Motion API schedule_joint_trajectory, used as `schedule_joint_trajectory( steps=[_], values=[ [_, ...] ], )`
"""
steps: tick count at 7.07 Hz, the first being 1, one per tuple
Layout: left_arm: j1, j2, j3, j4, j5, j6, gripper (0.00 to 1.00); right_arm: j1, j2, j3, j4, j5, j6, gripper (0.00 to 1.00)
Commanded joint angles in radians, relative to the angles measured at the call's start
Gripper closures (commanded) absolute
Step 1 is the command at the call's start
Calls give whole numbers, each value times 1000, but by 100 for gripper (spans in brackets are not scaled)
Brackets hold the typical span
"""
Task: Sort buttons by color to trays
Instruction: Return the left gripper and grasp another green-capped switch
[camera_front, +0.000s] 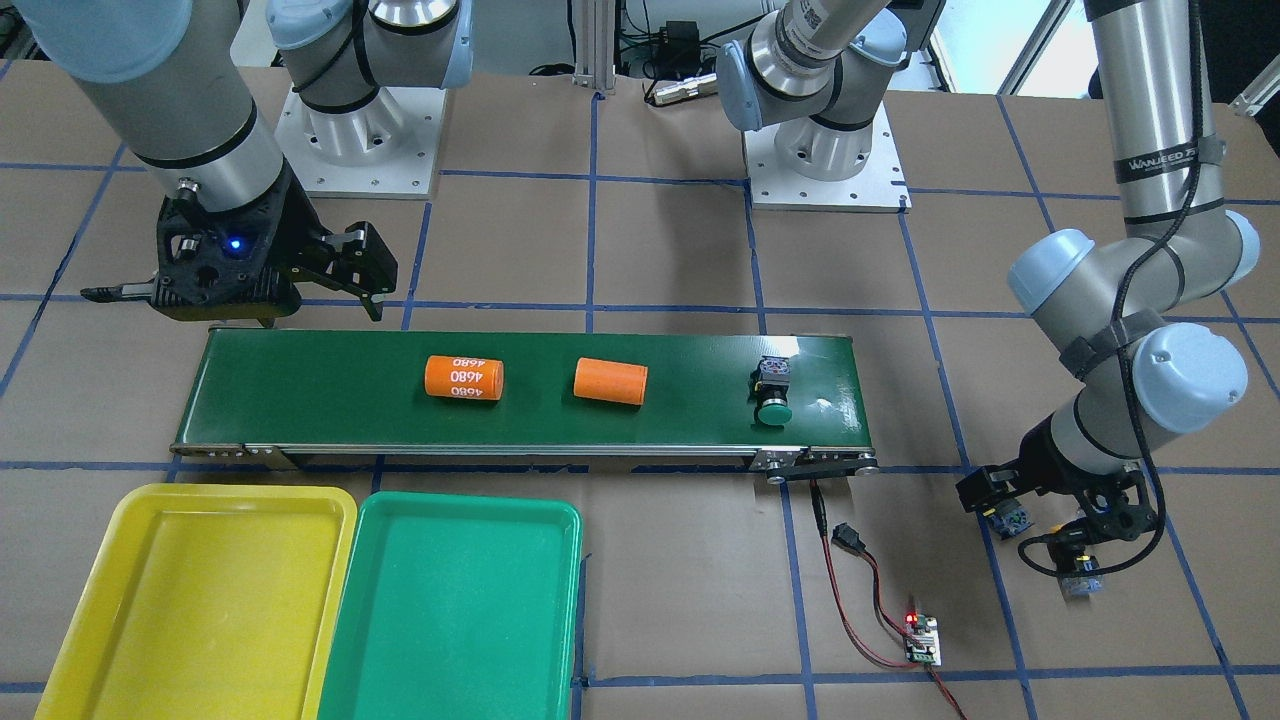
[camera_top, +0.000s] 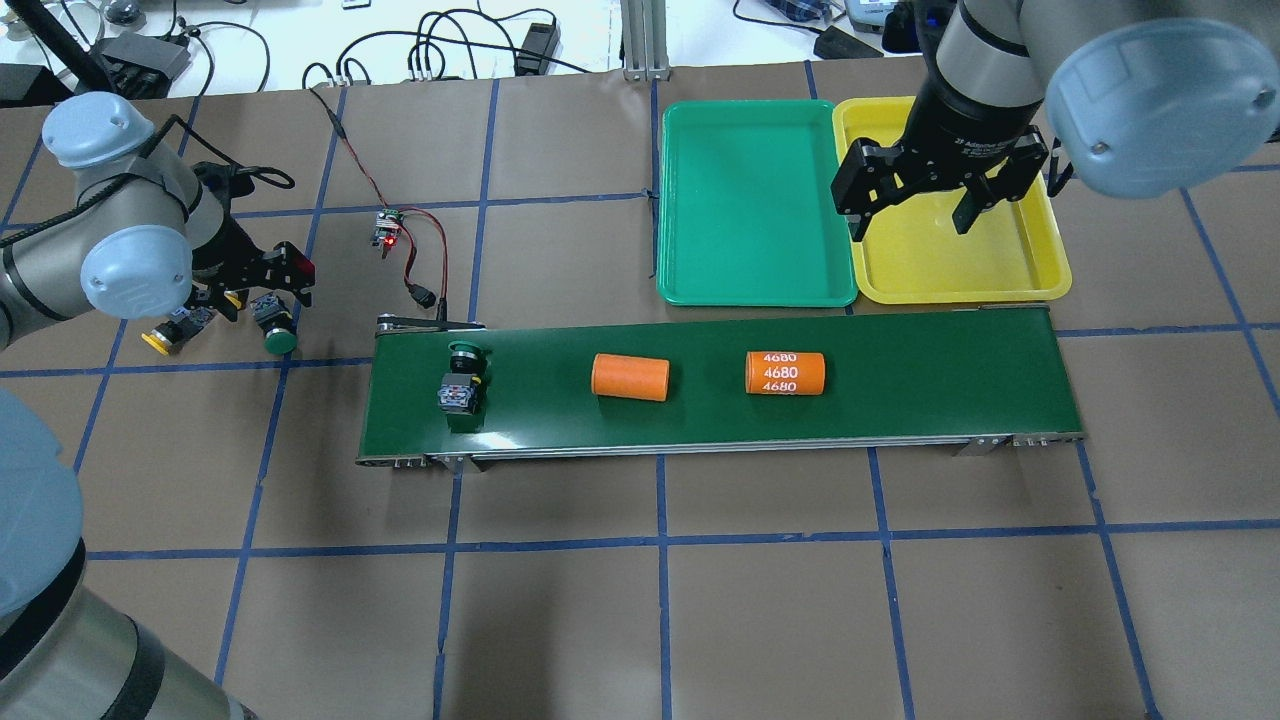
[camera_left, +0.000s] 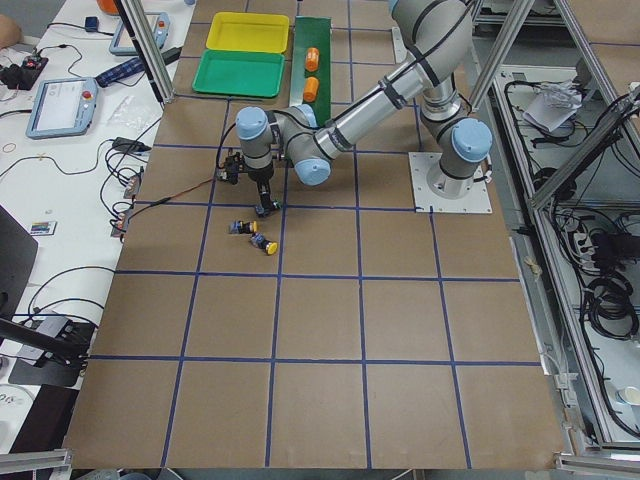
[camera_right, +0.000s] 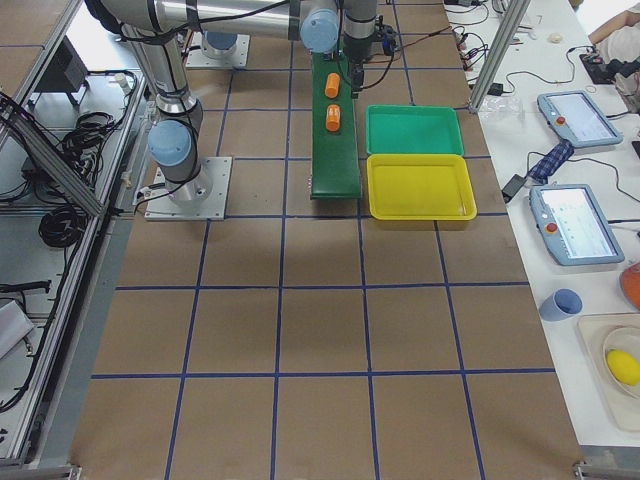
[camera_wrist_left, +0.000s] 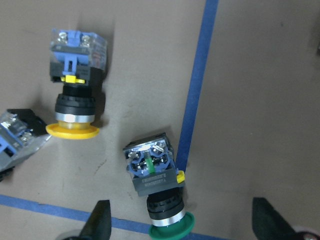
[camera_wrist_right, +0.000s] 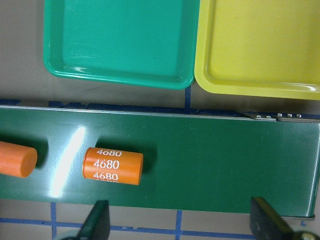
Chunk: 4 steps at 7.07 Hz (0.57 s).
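L gripper (camera_wrist_left: 182, 225) released, empty, above green-cap button (camera_wrist_left: 156, 192) lying on table (camera_wrist_left: 260, 100); yellow-cap buttons (camera_wrist_left: 75, 95) at its 10 o'clock. Second green-cap button (camera_top: 462, 380) on belt (camera_top: 900, 400), 9 o'clock end in overhead view. R gripper (camera_top: 913, 205) spread, empty, over belt's empty end; green tray (camera_top: 750, 200) just beside yellow tray, at 9.

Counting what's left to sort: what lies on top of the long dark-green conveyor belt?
One green-capped push-button switch, a plain orange cylinder and an orange cylinder printed 4680. Nothing hides the belt top.
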Motion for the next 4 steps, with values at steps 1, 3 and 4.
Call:
schedule_joint_trajectory(
  steps=[1,3,4],
  values=[
    [1,-38,-2,16,1,-2,0,1,0,0,0,0,0,0],
    [0,-75,12,23,2,-2,15,-1,0,0,0,1,0,0],
    [0,-87,12,23,2,-2,58,-1,0,0,0,2,0,0]
  ],
)
